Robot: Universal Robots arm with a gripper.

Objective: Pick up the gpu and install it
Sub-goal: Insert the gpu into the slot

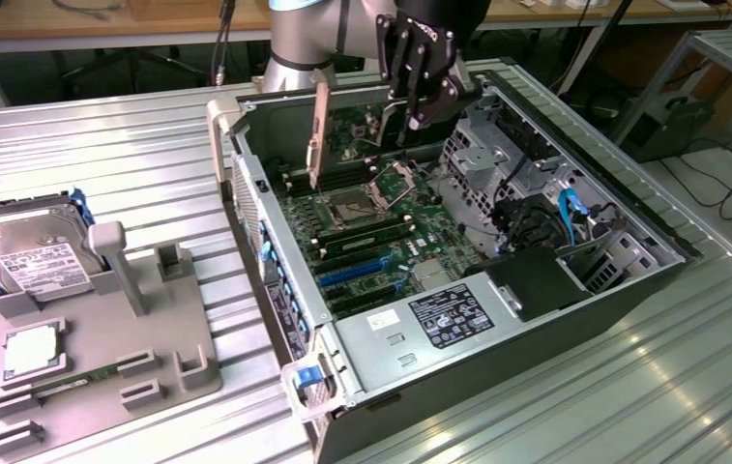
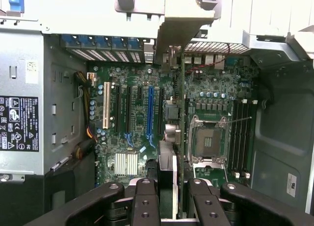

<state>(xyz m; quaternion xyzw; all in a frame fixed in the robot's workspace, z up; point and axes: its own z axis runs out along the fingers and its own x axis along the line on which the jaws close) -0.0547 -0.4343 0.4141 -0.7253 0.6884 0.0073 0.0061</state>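
The robot's gripper (image 1: pixel 407 121) is hanging over the open computer case (image 1: pixel 624 290). Its black fingers (image 2: pixel 145 199) are squeezing the gpu (image 1: pixel 319 135) between them. In the exterior view the gpu is hanging straight up and down, with its long pale metal bracket on the exterior view's left, over the green motherboard (image 1: pixel 392 237). It is up in the air and is not touching the board. In the wrist view the gpu (image 2: pixel 179 113) is showing edge-on as a thin strip running up from the fingers. It is sitting above the long card slots, close to the blue slot (image 2: pixel 150 111), and the empty chip socket (image 2: pixel 208 140) is just beside it. It is hard to tell which slot it is lined up with. The power supply (image 1: pixel 450 314) is sitting at the near end of the case. A hard drive (image 1: pixel 33 253) is standing in a grey holder (image 1: pixel 146 358) on the table (image 1: pixel 133 164), well apart from the case.
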